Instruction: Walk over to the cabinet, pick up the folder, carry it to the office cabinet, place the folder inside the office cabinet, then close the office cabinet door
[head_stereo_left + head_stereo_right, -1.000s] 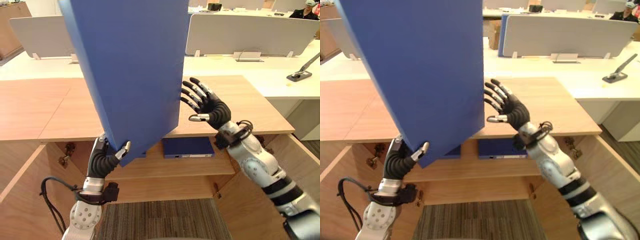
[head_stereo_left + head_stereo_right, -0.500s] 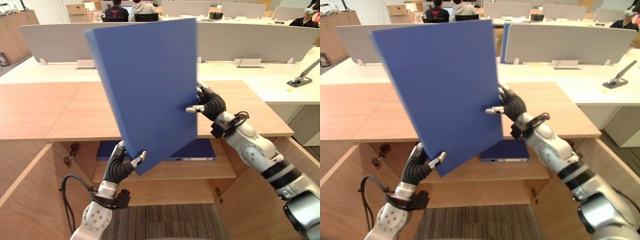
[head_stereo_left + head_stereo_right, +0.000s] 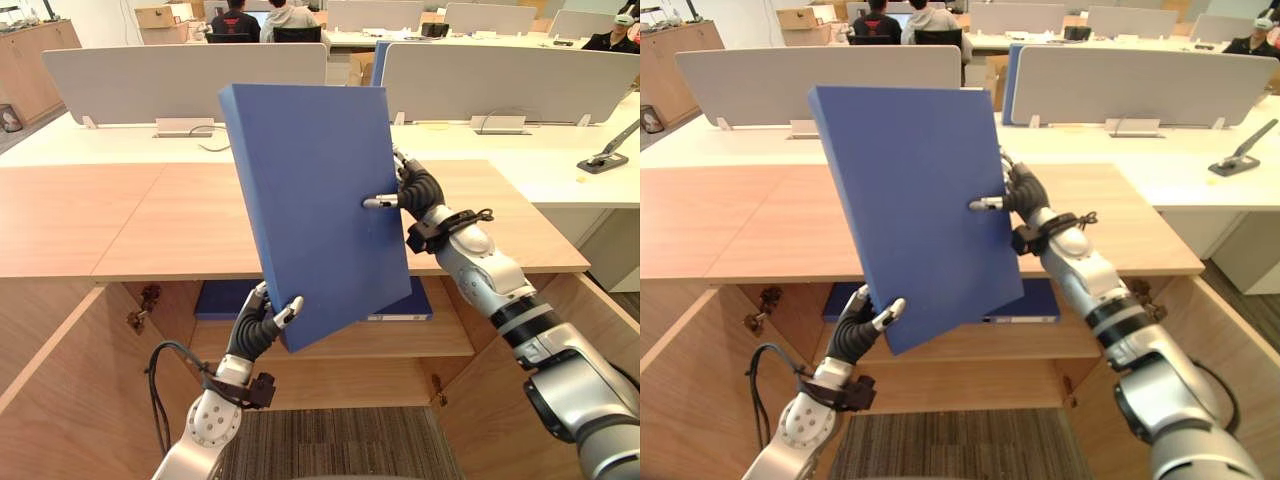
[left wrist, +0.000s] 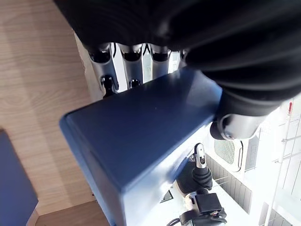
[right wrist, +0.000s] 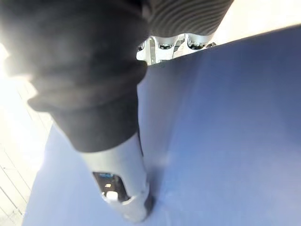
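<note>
1 blue folder (image 3: 315,200), left hand (image 3: 255,325) gripping corner, right hand (image 3: 412,190) pinching edge

Grey divider screens (image 3: 185,80) stand along a white bench (image 3: 520,145). A black long-handled tool (image 3: 603,158) lies at the bench's right end. Far behind, two people (image 3: 258,20) sit with backs turned, a cardboard box (image 3: 152,16) near them. Striped carpet (image 3: 330,445) covers the floor.

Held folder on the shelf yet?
No, the folder is in the air, left hand on its lower corner, right hand on its side edge.
</note>
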Tool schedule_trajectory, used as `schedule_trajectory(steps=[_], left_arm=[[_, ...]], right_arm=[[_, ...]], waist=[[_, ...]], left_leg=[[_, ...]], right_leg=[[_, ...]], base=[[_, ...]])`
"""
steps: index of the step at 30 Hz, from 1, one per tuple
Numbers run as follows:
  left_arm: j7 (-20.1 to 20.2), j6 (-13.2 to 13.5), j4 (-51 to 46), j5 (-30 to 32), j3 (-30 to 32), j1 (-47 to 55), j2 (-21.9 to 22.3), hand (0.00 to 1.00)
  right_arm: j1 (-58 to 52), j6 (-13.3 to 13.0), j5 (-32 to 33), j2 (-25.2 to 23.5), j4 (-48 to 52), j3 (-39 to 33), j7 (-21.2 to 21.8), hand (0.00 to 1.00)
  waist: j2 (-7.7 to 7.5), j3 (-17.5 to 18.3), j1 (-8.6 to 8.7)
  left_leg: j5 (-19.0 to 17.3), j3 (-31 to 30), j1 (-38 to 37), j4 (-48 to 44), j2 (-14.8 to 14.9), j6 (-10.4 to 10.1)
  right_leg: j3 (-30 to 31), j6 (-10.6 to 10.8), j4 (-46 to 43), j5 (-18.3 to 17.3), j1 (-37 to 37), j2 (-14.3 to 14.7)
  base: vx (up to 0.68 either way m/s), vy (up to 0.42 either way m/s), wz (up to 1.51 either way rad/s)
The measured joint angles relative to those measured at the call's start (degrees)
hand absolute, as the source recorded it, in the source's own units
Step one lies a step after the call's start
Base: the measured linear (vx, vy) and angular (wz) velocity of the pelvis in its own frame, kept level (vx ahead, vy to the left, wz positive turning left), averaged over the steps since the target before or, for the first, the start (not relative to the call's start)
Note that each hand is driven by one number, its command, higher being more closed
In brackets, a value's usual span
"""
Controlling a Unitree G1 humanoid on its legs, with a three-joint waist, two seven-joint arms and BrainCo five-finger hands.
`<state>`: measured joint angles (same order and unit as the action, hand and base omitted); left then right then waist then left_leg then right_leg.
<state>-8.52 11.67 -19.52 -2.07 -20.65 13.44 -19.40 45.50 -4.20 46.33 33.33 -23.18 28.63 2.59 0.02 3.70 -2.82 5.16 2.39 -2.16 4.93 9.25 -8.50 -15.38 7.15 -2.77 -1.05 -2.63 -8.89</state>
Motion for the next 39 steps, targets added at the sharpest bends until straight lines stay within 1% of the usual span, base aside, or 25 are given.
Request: schedule_trajectory(steps=[1,2,3,4,5,6,7,8,10,13,16,20,23,30,34,35,38,39], left_arm=[[0.0,0.0,0.0,0.0,0.0,0.0,0.0,1.0],[0.0,0.0,0.0,0.0,0.0,0.1,0.0,1.0],[0.0,0.0,0.0,0.0,-0.1,0.1,-0.2,1.0],[0.0,0.0,0.0,0.0,-0.5,0.2,-0.5,1.0],[0.0,0.0,0.0,0.1,-1.0,0.2,-1.2,1.0],[0.0,0.0,0.0,0.1,-1.3,0.2,-1.5,1.0],[0.3,0.0,0.0,0.4,-2.0,0.2,-2.3,1.0],[1.4,0.0,0.0,1.8,-3.1,0.2,-3.7,1.0],[2.7,0.0,0.0,4.1,-4.0,0.2,-5.5,1.0],[4.1,0.0,0.0,6.3,-2.8,0.2,-7.4,1.0],[5.5,0.0,0.0,8.9,-1.2,0.1,-8.8,1.0],[6.6,-0.1,0.0,11.1,-0.4,0.1,-9.6,1.0],[7.7,-0.2,0.0,11.6,0.0,0.1,-10.2,1.0],[8.5,-0.7,0.0,11.6,0.8,0.2,-10.2,1.0],[8.5,-0.7,0.0,11.6,2.0,0.2,-10.2,1.0],[8.5,-0.7,0.0,11.6,2.2,0.2,-10.2,0.0],[8.5,-0.9,0.0,11.4,3.3,0.2,-9.9,0.0],[7.9,-1.2,0.0,10.7,4.7,0.2,-9.0,0.0]], right_arm=[[1.0,0.3,1.5,0.3,0.0,1.4,0.6,0.0],[2.5,0.5,4.6,1.6,0.0,4.9,0.7,0.0],[3.3,0.6,5.9,2.7,0.0,6.5,0.7,0.0],[4.7,1.3,9.3,4.9,0.6,9.5,1.4,0.0],[5.5,2.0,11.8,7.3,1.7,11.3,2.3,1.0],[5.7,2.1,12.7,7.9,2.2,11.9,2.4,1.0],[5.7,2.4,15.1,8.9,3.9,12.5,2.4,1.0],[5.7,2.1,16.9,9.6,5.6,13.2,2.5,1.0],[5.8,2.1,18.1,11.8,7.7,14.3,3.6,1.0],[5.6,2.0,20.1,14.3,12.0,14.3,4.5,1.0],[5.2,1.3,20.1,16.3,15.2,14.3,6.0,1.0],[2.6,0.3,20.3,16.3,15.5,14.1,6.1,1.0],[0.0,0.2,20.3,16.4,15.5,13.7,6.1,1.0],[-3.4,0.0,20.3,16.7,15.5,12.9,6.1,1.0],[-4.6,-0.1,21.9,16.7,15.5,12.7,6.1,1.0],[-4.6,-0.1,22.2,16.7,15.5,12.7,6.1,1.0],[-4.6,-0.1,22.2,16.6,15.7,12.8,6.1,1.0],[-4.8,0.1,22.2,16.6,16.6,13.2,6.2,1.0]], waist=[[-0.03,0.0,0.03],[-0.01,0.0,0.09],[-0.04,0.0,0.14],[-0.18,-0.1,0.06],[-0.38,-0.2,-0.14],[-0.44,-0.2,-0.21],[-0.46,-0.2,-0.34],[-0.47,-0.2,-0.32],[-0.51,-0.2,-0.57],[-0.5,-0.2,-0.61],[-0.51,0.1,-0.76],[-0.49,0.8,-1.19],[-0.53,1.6,-1.28],[-0.51,1.6,-1.36],[-0.52,1.7,-1.35],[-0.51,1.7,-1.35],[-0.52,1.7,-1.34],[-0.52,1.8,-1.31]], left_leg=[[0.0,0.0,0.0,0.0,0.1,0.0],[0.0,0.0,-0.1,0.0,0.1,-0.1],[0.0,0.0,0.0,0.0,0.1,-0.1],[0.0,0.0,-0.1,0.0,0.0,-0.1],[0.0,-0.1,-0.1,0.0,0.0,-0.1],[0.1,-0.1,-0.1,0.0,0.0,-0.1],[0.1,-0.1,-0.2,0.0,0.0,-0.1],[0.0,-0.1,-0.2,0.0,0.0,-0.1],[0.0,-0.1,-0.2,0.0,0.1,-0.1],[0.0,-0.1,-0.2,0.0,0.1,-0.2],[0.0,-0.1,-0.2,0.0,0.1,-0.2],[0.0,-0.1,-0.1,0.0,0.1,-0.2],[-0.1,-0.1,0.0,0.0,0.1,-0.3],[-0.1,-0.1,0.0,0.0,0.1,-0.3],[-0.1,-0.1,0.1,0.0,0.1,-0.3],[-0.1,-0.1,0.1,0.0,0.1,-0.3],[-0.1,-0.1,0.1,0.0,0.1,-0.3],[-0.1,-0.1,0.1,0.0,0.1,-0.3]], right_leg=[[0.0,-0.1,0.0,0.0,0.0,0.1],[0.0,-0.1,0.0,0.0,0.0,0.1],[0.0,-0.1,0.0,0.0,0.0,0.1],[0.0,-0.1,0.0,0.1,-0.1,0.0],[-0.1,-0.1,0.0,0.1,-0.2,0.1],[-0.1,-0.1,0.0,0.1,-0.2,0.1],[-0.1,-0.1,0.0,0.1,-0.2,0.1],[-0.1,-0.1,0.0,0.1,-0.3,0.1],[-0.1,-0.1,0.0,0.0,-0.3,0.1],[-0.1,-0.1,-0.1,0.0,-0.3,0.1],[-0.1,-0.1,-0.1,0.0,-0.3,0.1],[-0.1,-0.1,-0.1,0.0,-0.2,0.1],[-0.1,-0.1,-0.1,0.0,-0.1,0.1],[0.0,-0.1,-0.4,0.0,0.1,0.1],[0.1,-0.2,-0.5,0.0,0.3,0.1],[0.1,-0.2,-0.5,0.0,0.3,0.1],[0.1,-0.2,-0.5,0.0,0.3,0.1],[0.1,-0.2,-0.5,0.0,0.3,0.1]], base=[[0.0,0.0,0.0],[0.0,0.0,0.0],[0.0,0.0,0.0],[0.0,0.0,0.0],[0.0,0.0,0.0],[0.0,0.0,0.0],[0.0,0.0,0.0],[0.0,0.0,0.0],[0.0,0.0,0.0],[0.0,0.0,0.0],[0.0,0.0,0.0],[0.0,0.0,0.0],[0.0,0.0,0.0],[0.0,0.0,0.0],[0.0,0.0,0.0],[0.0,0.0,0.0],[0.0,0.0,0.0],[0.0,0.0,0.0]])
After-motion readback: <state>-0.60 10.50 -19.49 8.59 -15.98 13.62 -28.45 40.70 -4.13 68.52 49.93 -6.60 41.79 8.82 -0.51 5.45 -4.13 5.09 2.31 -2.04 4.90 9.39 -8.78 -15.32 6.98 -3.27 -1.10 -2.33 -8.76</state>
